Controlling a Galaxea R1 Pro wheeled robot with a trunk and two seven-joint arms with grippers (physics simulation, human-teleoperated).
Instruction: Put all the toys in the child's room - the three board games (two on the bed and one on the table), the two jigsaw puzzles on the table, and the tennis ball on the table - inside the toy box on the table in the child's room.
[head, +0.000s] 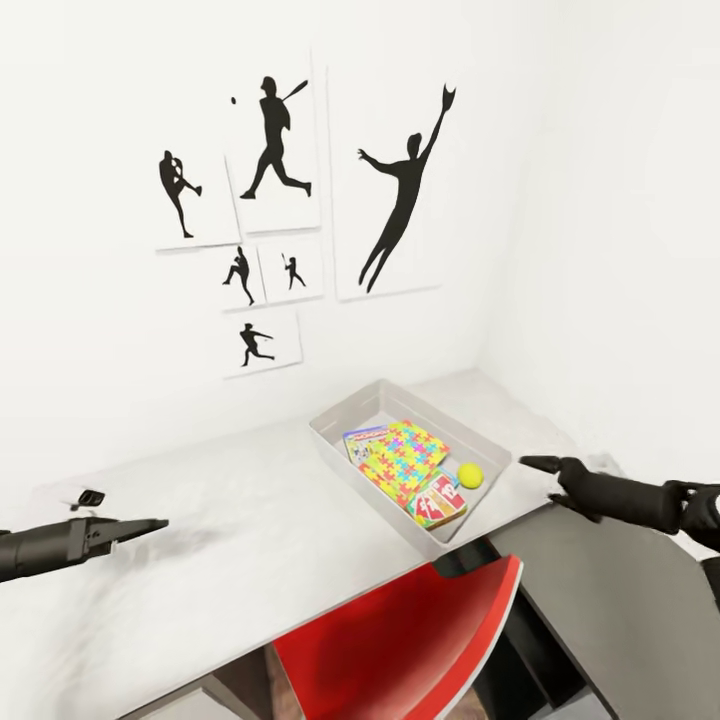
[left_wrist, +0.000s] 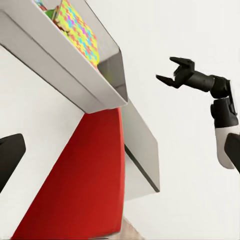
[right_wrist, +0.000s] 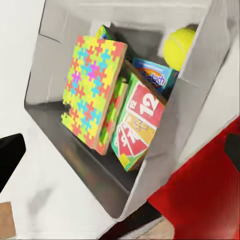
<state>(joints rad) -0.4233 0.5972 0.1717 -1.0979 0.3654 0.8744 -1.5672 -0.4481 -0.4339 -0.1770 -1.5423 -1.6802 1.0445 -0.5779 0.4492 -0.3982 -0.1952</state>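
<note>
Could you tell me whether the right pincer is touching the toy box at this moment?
Apart. In the head view, the right pincer hangs beside the toy box, with a strip of bare table showing between its tip and the box's rim.

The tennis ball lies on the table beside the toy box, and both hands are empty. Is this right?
Not quite. The tennis ball lies inside the toy box, next to the games, as the head view and the right wrist view show. The rest holds: the left hand and the right hand are empty.

Left claw, right claw open, empty.
</note>
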